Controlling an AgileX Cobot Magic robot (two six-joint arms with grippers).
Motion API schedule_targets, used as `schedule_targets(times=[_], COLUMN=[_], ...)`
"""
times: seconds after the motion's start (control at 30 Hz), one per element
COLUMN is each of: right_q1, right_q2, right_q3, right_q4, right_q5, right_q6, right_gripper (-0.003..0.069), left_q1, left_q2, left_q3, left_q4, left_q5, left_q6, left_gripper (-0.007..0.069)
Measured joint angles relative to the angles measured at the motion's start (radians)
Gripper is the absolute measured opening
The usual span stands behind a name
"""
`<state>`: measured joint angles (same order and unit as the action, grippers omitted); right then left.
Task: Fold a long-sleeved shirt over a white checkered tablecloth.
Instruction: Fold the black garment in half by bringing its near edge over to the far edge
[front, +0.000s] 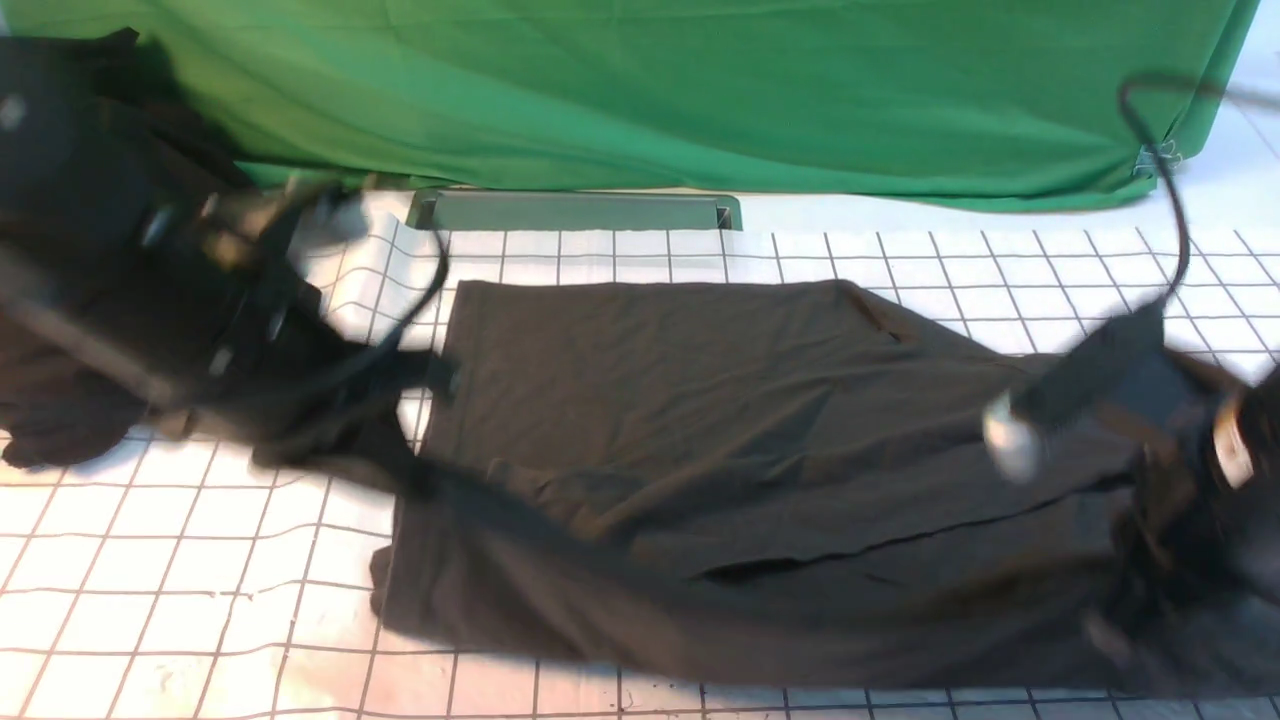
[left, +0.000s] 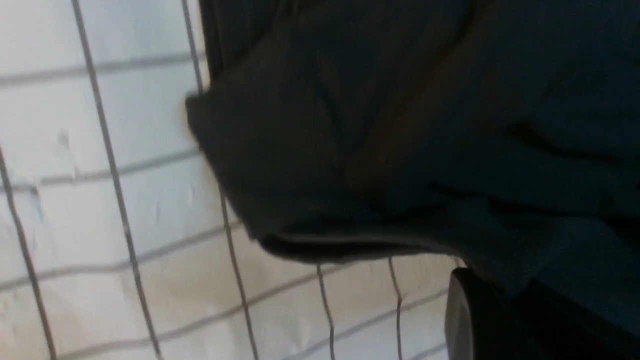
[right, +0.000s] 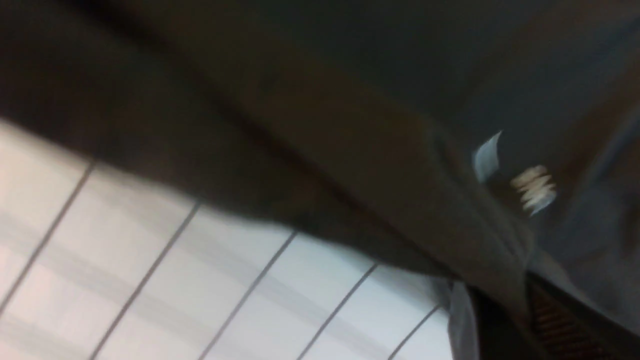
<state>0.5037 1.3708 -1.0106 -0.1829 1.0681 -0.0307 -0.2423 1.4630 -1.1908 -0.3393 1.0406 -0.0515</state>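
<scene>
The front view gives me most of the long-sleeved shirt (front: 720, 450), charcoal and spread on the white checkered tablecloth (front: 150, 600). Its long axis runs nine to three o'clock, with a straight edge facing nine. Blur in that view hides how the jaws stand, and the wrist views fill that in. The left wrist view shows the left gripper (left: 500, 310) pressed together on shirt fabric, with a doubled edge of cloth raised off the grid just beside it. The right wrist view shows the right gripper (right: 520, 320) likewise pinching fabric, and a small white mark (right: 535, 187) on the knit, too blurred to read. So the shirt lies between the two, the left gripper at its nine o'clock end and the right at its three o'clock end. A green cloth (front: 640, 90) hangs at twelve o'clock, and a darker garment heap (front: 60, 420) sits at nine.
</scene>
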Motion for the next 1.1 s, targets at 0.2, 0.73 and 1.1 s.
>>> schedule_targets(times=[0.2, 0.73, 1.1], right_q1=[-0.124, -0.171, -0.195], right_q2=[0.262, 0.784, 0.949], right_q3=[-0.297, -0.956, -1.028], right_q4=[-0.002, -0.004, -0.005], right_q5=[-0.015, -0.022, -0.172], right_q6=[-0.011, -0.014, 0.025], right_gripper=[0.0027, 0.0027, 0.0184], left_q1=[0.066, 0.171, 0.175], left_q2=[0.269, 0.718, 0.866], left_q3=[-0.295, -0.76, -0.777], left_q4=[-0.045, -0.077, -0.097], left_q5=[-0.042, -0.074, -0.246], left_q6=[-0.01, -0.125, -0.135], left_gripper=[0.0021, 0.0021, 0.0034])
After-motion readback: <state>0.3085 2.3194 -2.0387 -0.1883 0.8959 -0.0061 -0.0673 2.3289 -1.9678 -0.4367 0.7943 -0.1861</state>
